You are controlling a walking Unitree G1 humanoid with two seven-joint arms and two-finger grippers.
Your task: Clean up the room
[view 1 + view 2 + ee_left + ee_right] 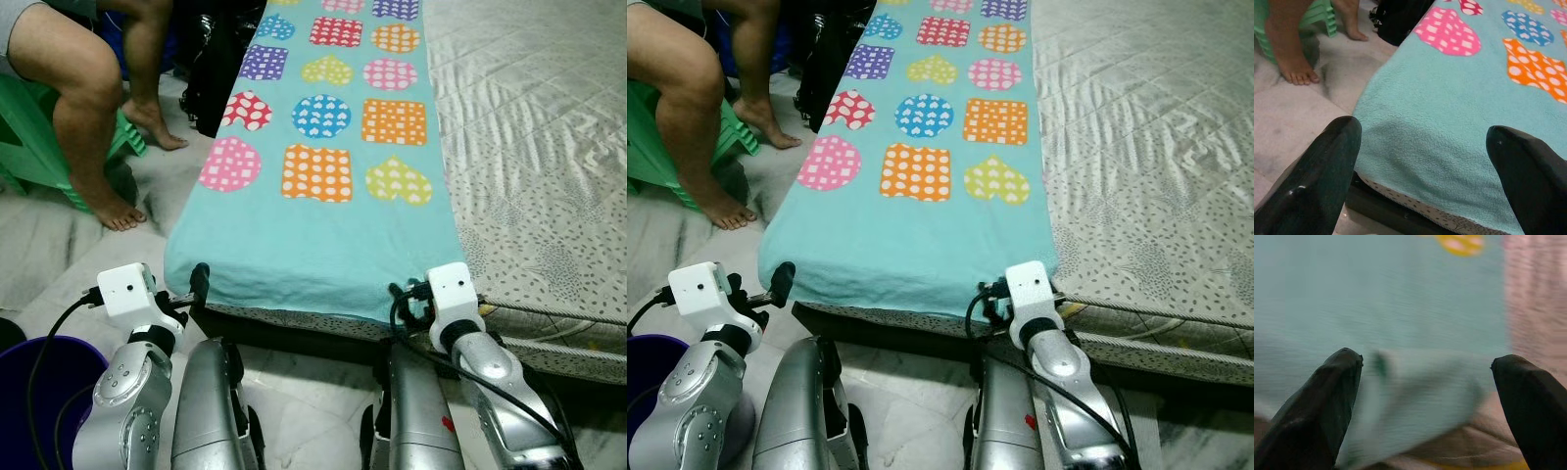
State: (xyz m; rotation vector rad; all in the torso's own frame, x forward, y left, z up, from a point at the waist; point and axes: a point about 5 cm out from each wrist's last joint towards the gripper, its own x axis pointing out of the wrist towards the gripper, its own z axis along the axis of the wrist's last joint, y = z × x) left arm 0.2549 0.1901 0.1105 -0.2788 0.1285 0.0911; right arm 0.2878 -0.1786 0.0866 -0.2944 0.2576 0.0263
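Marble floor [59, 255] nearest, with a purple bucket [39, 377] at lower left. Left gripper [1422, 147] and right gripper [1425, 377], fingers spread wide, sit at the near corners of the teal blanket [313, 235], laid lengthwise on the mattress [549, 166]. Beyond, a person's feet [122, 211] by a green stool [29, 147].

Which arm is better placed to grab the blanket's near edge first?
Right, probably. The right gripper is open with the blanket corner between its fingers. The left gripper, also open, sits at the other corner, less clearly around it.
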